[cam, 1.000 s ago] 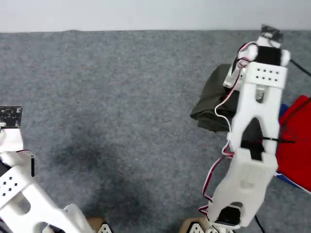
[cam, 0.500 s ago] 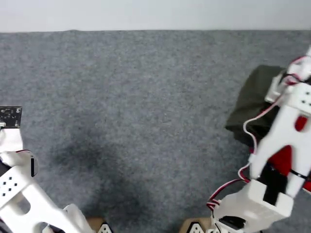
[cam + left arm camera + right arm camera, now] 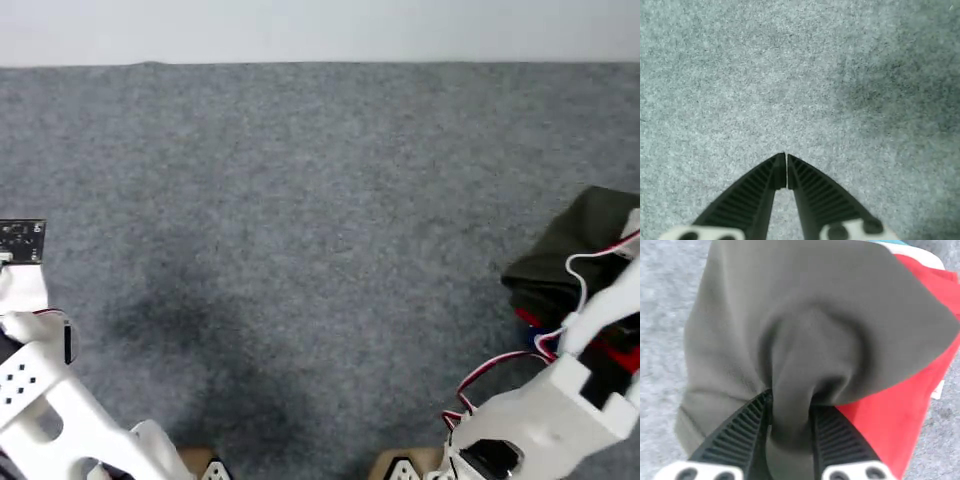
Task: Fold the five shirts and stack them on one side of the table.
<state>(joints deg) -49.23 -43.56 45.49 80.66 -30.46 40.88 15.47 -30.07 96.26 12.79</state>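
over the red shirt point(image 3: 890, 425), right fingers point(image 3: 742, 432) pinch the olive shirt point(image 3: 790, 315) while left fingers point(image 3: 757, 192) sit pressed together.

Grey carpet-like table cover point(image 3: 300, 200) meets what looks like a pale wall point(image 3: 320, 30).

The olive shirt point(image 3: 790, 315) hides most of the red shirt point(image 3: 890, 420).
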